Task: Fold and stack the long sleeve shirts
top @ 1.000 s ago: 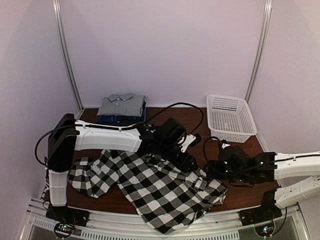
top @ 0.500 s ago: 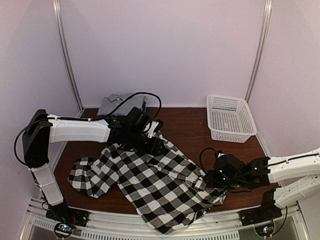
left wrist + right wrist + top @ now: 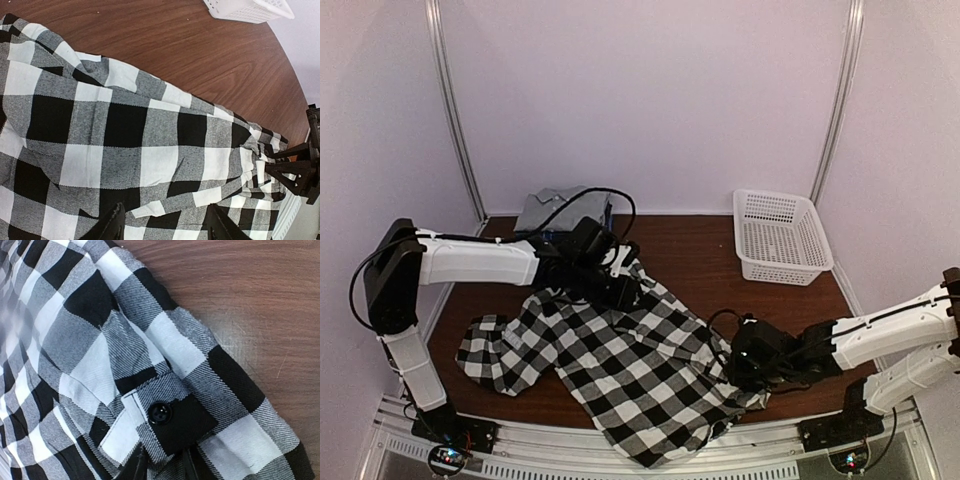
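Checked shirt (image 3: 620, 370) rumpled flat, grey shirt (image 3: 546, 207) behind

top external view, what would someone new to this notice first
The big black-and-white check shirt lies rumpled across the front of the table, reaching its near edge. The left gripper hangs open over its far side, and the right gripper is at a buttoned cuff on its right. A grey shirt sits at the back left, a white basket at the back right.
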